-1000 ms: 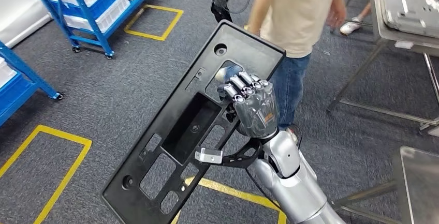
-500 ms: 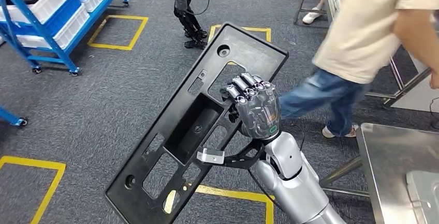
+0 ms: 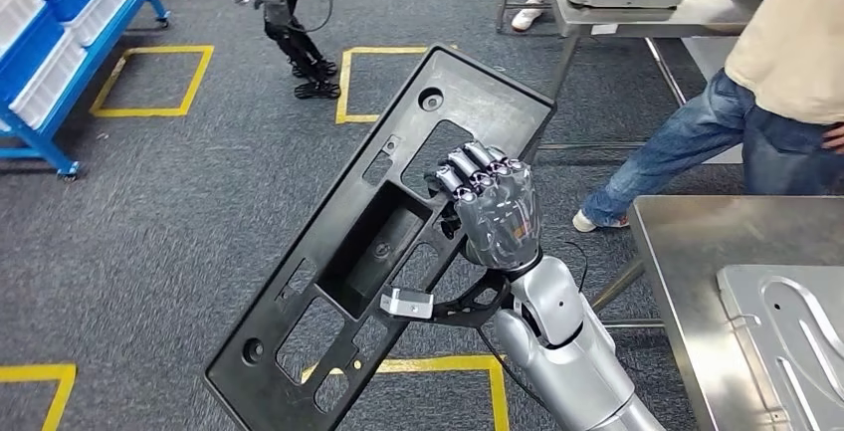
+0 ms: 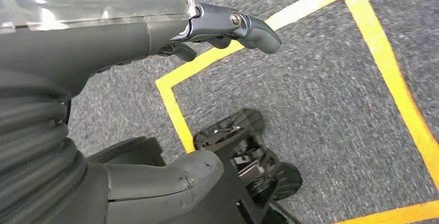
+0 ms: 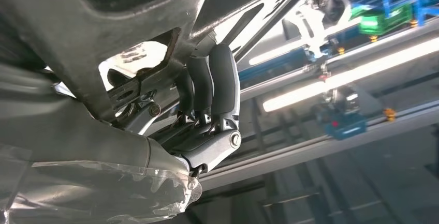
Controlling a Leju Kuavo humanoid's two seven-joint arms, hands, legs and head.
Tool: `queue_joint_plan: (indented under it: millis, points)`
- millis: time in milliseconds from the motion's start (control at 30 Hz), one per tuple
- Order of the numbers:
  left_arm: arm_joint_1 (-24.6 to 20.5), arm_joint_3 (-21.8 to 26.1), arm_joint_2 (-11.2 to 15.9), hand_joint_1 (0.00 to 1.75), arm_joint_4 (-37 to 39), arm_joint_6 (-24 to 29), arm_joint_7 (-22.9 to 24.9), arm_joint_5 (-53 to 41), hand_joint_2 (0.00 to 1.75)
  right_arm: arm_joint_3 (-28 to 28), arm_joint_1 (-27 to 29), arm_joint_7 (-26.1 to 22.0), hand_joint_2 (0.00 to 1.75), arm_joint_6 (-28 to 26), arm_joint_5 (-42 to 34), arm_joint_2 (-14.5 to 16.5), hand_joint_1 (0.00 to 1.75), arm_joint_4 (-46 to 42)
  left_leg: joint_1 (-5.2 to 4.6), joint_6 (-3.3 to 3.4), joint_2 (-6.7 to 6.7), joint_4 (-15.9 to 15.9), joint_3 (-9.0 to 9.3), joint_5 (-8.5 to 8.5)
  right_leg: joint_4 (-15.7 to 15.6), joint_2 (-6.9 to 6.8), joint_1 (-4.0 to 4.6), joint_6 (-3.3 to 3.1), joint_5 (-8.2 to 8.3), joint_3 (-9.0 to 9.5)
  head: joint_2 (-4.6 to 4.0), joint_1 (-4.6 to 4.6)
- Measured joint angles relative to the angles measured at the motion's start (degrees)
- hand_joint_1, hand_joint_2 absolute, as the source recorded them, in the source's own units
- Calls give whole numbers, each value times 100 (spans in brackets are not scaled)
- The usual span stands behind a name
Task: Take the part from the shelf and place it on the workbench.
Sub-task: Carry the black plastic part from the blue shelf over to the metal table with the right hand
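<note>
The right hand [image 3: 488, 207] covered the bit of the black part [image 3: 378, 242] it was gripping, so the head view didn't show the fingertips past the cutout edge. In the right wrist view the part [image 5: 103, 22] ran off the frame and the thumb was hidden. The person [image 3: 766, 83] was chopped off at the frame's edge, no head. The workbench [image 3: 687, 282] and the grey panel [image 3: 786, 322] on it got cropped too. The left hand [image 4: 155, 32] had its fingers mostly tucked out of sight behind its own cover.
</note>
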Motion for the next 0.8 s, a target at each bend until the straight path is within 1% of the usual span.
queue_joint_plan:
  millis: [33,67,100,133,167,200,233,267,300,333,367,400,433,467,500,533,567,600,633,667,700,733,767,800]
  points:
    - [-3,0,1,0,0,-2,-1,0,175,-2,0,-3,175,0,0,-1,175,-2,-16,-32,47,12,5,-19,-28,4,21,-42,-26,-1,0,-3]
    - [-7,0,1,0,0,-4,-2,-1,175,-4,1,-5,175,0,0,-1,175,-5,-17,-58,103,16,18,-31,-28,86,20,-84,-19,-15,0,-5]
    - [-13,0,0,0,0,-4,-2,-3,175,-7,2,-5,175,0,0,-2,175,-10,-6,-88,101,24,27,-59,-32,149,15,-118,-15,-17,0,-5]
    - [-17,0,-1,0,0,-4,-2,-5,175,-8,-2,-6,175,0,0,-1,175,-15,12,-115,25,81,16,-120,-41,211,8,-152,-7,-15,0,-4]
    - [-21,0,-1,0,0,-3,-2,-8,175,-9,-9,-7,175,0,0,1,175,-20,34,-138,-106,234,-42,-236,-53,271,-2,-189,2,-10,0,-5]
    - [-20,1,-1,0,0,-3,-2,-11,175,-9,-14,-7,175,0,0,3,175,-24,52,-156,-269,497,-158,-400,-60,328,-10,-216,8,-5,0,-7]
    - [-12,1,-1,0,0,-2,-1,-13,175,-9,-18,-7,175,1,0,5,175,-24,60,-161,-393,849,-321,-579,-60,389,-7,-236,9,-6,0,-8]
    - [-1,1,0,0,0,-3,1,-15,175,-9,-16,-7,175,1,0,7,175,-22,61,-165,-454,1223,-506,-731,-57,457,0,-250,8,-6,0,-10]
    - [11,1,1,0,0,-4,5,-20,175,-8,-12,-7,175,2,3,7,175,-21,61,-165,-478,1497,-652,-794,-52,534,7,-255,7,-6,0,-9]
    - [18,1,1,0,0,-6,9,-26,175,-8,-9,-7,175,2,7,7,175,-20,61,-158,-489,1588,-719,-745,-44,615,14,-258,6,-5,0,-9]
    - [19,1,1,0,0,-9,12,-34,175,-8,-9,-7,175,2,11,7,175,-20,61,-141,-501,1468,-690,-591,-33,699,17,-258,6,-3,0,-9]
    - [16,0,1,0,0,-11,14,-41,175,-8,-11,-6,175,2,15,7,175,-20,60,-115,-541,1161,-573,-364,-22,782,18,-257,4,-2,0,-9]
    - [12,1,2,0,0,-13,14,-47,175,-8,-12,-5,175,2,15,7,175,-21,63,-81,-653,801,-427,-169,-14,855,13,-254,3,-5,0,-9]
    - [12,1,8,0,0,-13,14,-51,175,-8,-17,-5,175,2,15,7,175,-21,68,-50,-789,489,-299,-30,-1,926,12,-239,6,-18,0,-8]
    - [11,2,14,0,0,-13,15,-54,175,-8,-19,-4,175,2,15,7,175,-21,67,-29,-904,279,-213,30,6,991,-1,-211,16,-42,0,-9]
    - [9,2,21,0,0,-13,16,-57,175,-8,-19,-4,175,2,15,7,175,-21,59,-15,-980,186,-177,27,3,1052,-20,-175,33,-70,0,-8]
    - [6,2,26,0,0,-13,16,-62,175,-9,-18,-3,175,2,15,7,175,-22,47,-5,-967,146,-162,29,-9,1119,-35,-127,58,-93,0,-9]
    - [-3,2,25,0,0,-12,16,-68,175,-9,-14,-3,175,1,15,6,175,-23,53,16,-905,101,-145,43,-21,1129,-48,-83,71,-106,0,-9]
    - [-7,2,22,0,0,-11,16,-74,175,-10,-15,-2,175,1,14,4,175,-23,59,44,-841,53,-124,71,-9,1045,-38,-46,56,-116,0,-6]
    - [-8,2,17,0,0,-9,15,-78,175,-11,-20,-2,175,1,12,2,175,-24,70,80,-769,5,-102,99,83,897,-23,-13,-15,-158,0,-2]
    - [-7,2,13,0,0,-8,15,-80,175,-11,-27,0,175,0,7,1,175,-24,79,111,-692,-35,-84,120,291,713,-8,11,-151,-250,0,3]
    - [2,3,11,0,0,-6,15,-80,175,-11,-31,3,175,0,2,1,175,-24,67,130,-617,-45,-77,124,602,556,-3,30,-327,-394,0,6]
    - [13,3,10,0,0,-4,15,-80,175,-10,-29,6,175,0,-2,-1,175,-23,62,145,-540,-46,-78,123,965,476,-10,47,-503,-564,0,8]
    - [23,4,11,0,0,-3,16,-81,175,-10,-23,9,175,1,-5,-3,175,-22,59,147,-459,-44,-81,120,1269,442,-22,62,-613,-705,0,9]
